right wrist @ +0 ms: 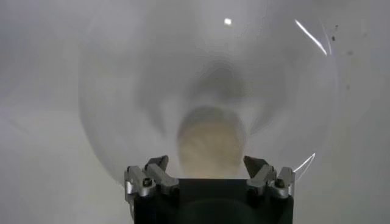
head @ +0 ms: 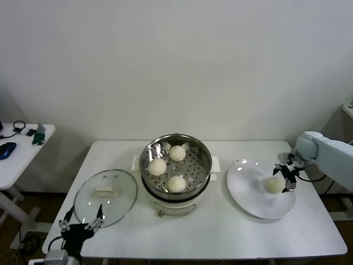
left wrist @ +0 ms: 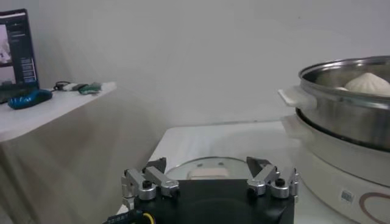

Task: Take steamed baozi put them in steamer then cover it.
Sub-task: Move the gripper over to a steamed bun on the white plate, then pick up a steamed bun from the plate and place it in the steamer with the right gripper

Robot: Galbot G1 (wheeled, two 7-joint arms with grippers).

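My right gripper (right wrist: 208, 176) stands wide open, holding nothing, the last baozi (right wrist: 210, 143) lying directly ahead between its jaws on the plate (right wrist: 122, 91).

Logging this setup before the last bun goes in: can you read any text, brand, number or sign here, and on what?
None is readable.
Small grey mark on the steamer base: too blurred to read.
Monitor on the side table: screen content too small to read.
Baozi, plate, cover: no markings.

Cream-white baozi (head: 274, 184) on white plate (head: 248, 193), shiny steel steamer (head: 203, 153) — perforated tray, clear glass cover (head: 124, 190)
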